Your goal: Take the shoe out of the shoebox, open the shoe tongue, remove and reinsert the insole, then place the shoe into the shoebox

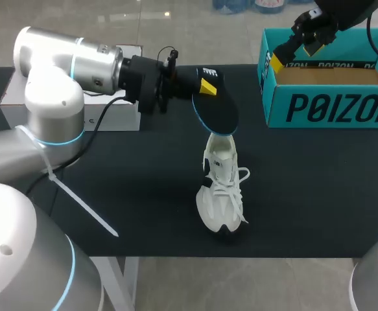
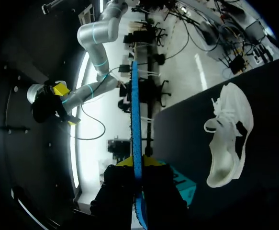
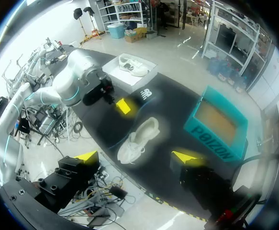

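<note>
A white sneaker [image 1: 222, 194] lies on the black table, toe toward the front edge. Above its heel hangs a dark insole [image 1: 216, 107], and my left gripper [image 1: 207, 84] is shut on its upper end. In the left wrist view the insole [image 2: 135, 134] shows edge-on as a thin blue strip between the fingertips [image 2: 151, 161], with the sneaker [image 2: 230, 139] off to one side. The teal shoebox [image 1: 331, 91] stands open at the back right with nothing inside. My right gripper [image 1: 297, 53] hovers open over its left wall. From up there, the right wrist view takes in the sneaker [image 3: 139, 139] and shoebox [image 3: 218, 124].
A white box [image 3: 132, 67] holding another white shoe sits at the table's back left, behind my left arm [image 1: 72, 71]. A white strap [image 1: 78, 201] hangs from that arm over the table's left front.
</note>
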Robot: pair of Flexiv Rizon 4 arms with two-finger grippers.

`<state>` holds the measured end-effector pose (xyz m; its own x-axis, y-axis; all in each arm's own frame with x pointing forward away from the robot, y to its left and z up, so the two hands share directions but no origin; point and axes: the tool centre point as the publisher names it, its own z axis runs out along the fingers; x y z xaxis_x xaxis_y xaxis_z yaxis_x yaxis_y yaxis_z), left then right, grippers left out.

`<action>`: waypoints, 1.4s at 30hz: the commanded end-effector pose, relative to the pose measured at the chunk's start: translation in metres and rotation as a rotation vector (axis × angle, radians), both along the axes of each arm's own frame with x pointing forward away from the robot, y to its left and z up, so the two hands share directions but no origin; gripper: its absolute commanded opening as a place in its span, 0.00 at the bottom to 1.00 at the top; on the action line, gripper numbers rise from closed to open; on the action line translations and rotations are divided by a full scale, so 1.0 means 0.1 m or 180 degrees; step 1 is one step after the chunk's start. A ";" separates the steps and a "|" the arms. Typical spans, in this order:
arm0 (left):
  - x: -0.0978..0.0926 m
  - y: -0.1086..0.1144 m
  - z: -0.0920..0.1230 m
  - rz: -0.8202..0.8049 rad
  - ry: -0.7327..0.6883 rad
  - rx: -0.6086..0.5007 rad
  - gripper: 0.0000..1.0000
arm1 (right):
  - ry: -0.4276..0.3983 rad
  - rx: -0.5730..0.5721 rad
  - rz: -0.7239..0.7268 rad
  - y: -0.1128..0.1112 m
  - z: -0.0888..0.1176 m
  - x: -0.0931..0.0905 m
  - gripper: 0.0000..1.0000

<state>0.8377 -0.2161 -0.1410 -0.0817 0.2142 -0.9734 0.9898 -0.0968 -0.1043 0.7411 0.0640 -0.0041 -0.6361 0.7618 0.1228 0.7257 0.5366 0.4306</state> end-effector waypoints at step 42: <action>-0.29 -0.04 -0.17 0.0013 -0.1879 -0.0549 0.00 | 0.0014 -0.0012 0.0000 0.02 0.01 0.02 1.00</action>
